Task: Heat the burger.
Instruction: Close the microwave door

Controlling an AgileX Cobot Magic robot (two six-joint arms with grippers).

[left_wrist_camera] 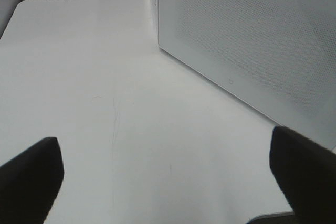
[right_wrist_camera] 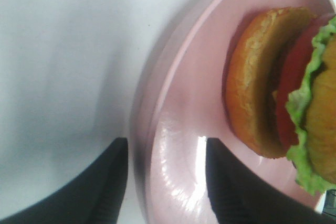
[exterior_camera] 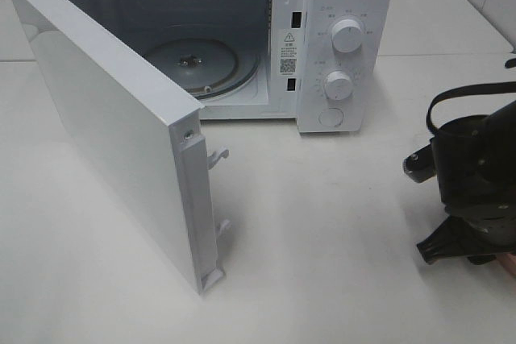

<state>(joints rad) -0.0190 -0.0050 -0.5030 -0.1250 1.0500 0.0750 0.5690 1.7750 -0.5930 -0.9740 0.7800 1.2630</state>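
The burger (right_wrist_camera: pixel 286 93), with a golden-brown bun, a red layer and a green lettuce edge, sits on a pink plate (right_wrist_camera: pixel 178 145) in the right wrist view. My right gripper (right_wrist_camera: pixel 167 182) straddles the plate's rim, one finger outside and one inside, jaws apart and not pressing on it. In the high view the right arm (exterior_camera: pixel 476 191) is at the table's right edge and hides the burger; only a sliver of the plate (exterior_camera: pixel 510 265) shows. My left gripper (left_wrist_camera: pixel 165 182) is open over bare table beside the microwave door (left_wrist_camera: pixel 252 51).
The white microwave (exterior_camera: pixel 339 46) stands at the back with its door (exterior_camera: pixel 113 126) swung wide open toward the front left. Its glass turntable (exterior_camera: pixel 197 62) shows inside. Two knobs (exterior_camera: pixel 347 35) are on its right panel.
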